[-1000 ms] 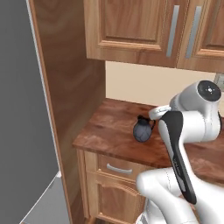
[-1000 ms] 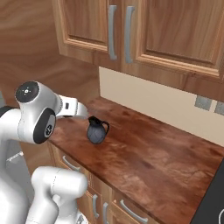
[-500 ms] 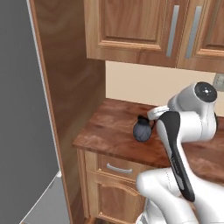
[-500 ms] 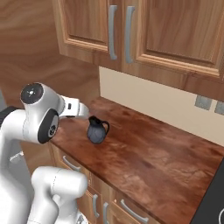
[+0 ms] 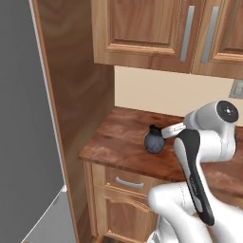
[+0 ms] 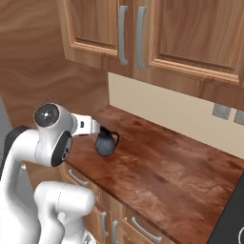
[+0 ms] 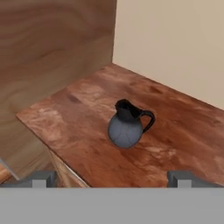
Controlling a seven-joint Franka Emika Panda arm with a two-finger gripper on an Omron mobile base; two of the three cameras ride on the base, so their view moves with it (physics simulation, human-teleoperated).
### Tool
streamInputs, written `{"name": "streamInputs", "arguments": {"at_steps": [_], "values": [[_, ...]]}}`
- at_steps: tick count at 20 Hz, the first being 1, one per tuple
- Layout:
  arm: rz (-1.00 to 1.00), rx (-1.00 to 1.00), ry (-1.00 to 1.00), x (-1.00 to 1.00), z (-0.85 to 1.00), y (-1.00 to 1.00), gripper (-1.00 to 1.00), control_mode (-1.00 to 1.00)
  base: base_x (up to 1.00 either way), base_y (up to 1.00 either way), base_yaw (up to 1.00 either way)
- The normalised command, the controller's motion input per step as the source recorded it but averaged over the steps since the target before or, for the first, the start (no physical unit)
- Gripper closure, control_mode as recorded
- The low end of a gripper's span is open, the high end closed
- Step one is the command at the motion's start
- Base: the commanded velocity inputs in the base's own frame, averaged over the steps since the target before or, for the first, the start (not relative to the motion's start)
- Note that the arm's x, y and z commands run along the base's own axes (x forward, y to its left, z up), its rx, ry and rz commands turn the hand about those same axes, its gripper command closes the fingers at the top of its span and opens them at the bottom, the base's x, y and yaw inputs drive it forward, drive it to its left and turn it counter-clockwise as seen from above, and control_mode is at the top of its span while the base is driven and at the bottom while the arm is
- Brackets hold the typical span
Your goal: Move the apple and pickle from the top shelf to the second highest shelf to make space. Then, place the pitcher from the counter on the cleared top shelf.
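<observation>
Wide apart, the two fingertips of the claw (image 7: 112, 178) are standing at the bottom of the hand view with nothing between them, gripping nothing. Ahead of the claw and a little below it, the pitcher (image 7: 127, 124) is sitting upright on the worktop (image 7: 78, 113), clear of both fingers and not touching them. Its dark grey belly is facing the claw, its black rim and spout are at the top, and its handle is curving out to the right in the hand view.

From the right base view the pitcher (image 6: 106, 143) is standing just beyond the white end of the arm, near the front edge of the worktop (image 6: 167, 171). From the left base view the pitcher (image 5: 154, 140) is showing partly behind the arm, on the worktop (image 5: 118, 142) close to its corner end.

Beyond the pitcher, a cream wall (image 7: 175, 48) is rising at the back of the worktop, and a tall wooden side panel (image 7: 52, 48) is closing it off on the left in the hand view. Above, wooden cabinets (image 6: 143, 33) with grey handles are hanging, and drawers (image 5: 126, 182) are sitting under the worktop.
</observation>
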Motion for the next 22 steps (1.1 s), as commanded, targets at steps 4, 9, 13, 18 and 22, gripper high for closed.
{"name": "streamInputs", "arguments": {"at_steps": [4, 9, 13, 18, 22], "values": [[0.15, 0.04, 0.00, 0.00, -0.17, -0.45, -1.00, -1.00, 0.00, 0.00, 0.00], [0.12, 0.13, 0.00, 0.00, -0.13, -0.66, -1.00, -1.00, 0.00, 0.00, 0.00], [0.09, 0.13, 0.00, 0.00, -0.08, -0.56, -1.00, -1.00, 0.00, 0.00, 0.00], [0.00, 0.12, 0.00, 0.00, 0.00, -0.31, -1.00, -1.00, 0.00, 0.00, 0.00], [0.00, 0.12, -0.01, 0.00, -0.08, -0.19, -1.00, -1.00, 0.00, 0.00, 0.00]]}}
